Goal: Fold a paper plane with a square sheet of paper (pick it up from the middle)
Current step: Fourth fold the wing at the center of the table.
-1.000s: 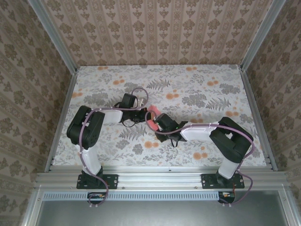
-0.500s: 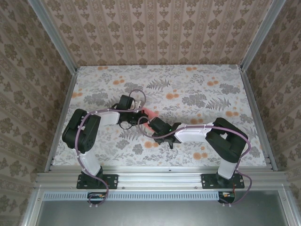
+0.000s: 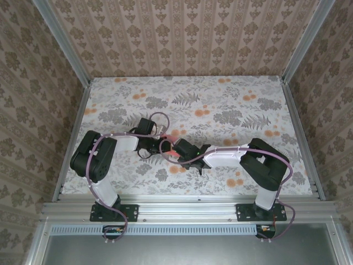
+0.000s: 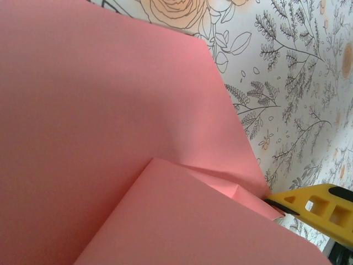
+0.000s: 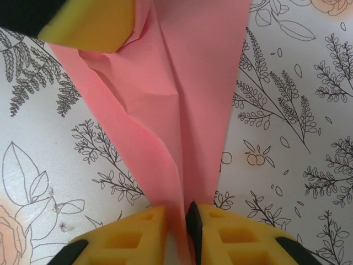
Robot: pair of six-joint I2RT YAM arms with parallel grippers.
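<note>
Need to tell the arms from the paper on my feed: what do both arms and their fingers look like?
Left arm and right arm: black joint housings, white forearm links, mauve cables looping alongside. Fingers are yellow plastic with square cut-outs and black trim.

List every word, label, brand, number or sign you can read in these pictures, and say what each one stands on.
There are none: no text, number, label or sign can be read anywhere.
The pink paper is plain, with no print.
The tablecloth has only drawn flowers and leaves.
The walls have only a repeating ornament.
</note>
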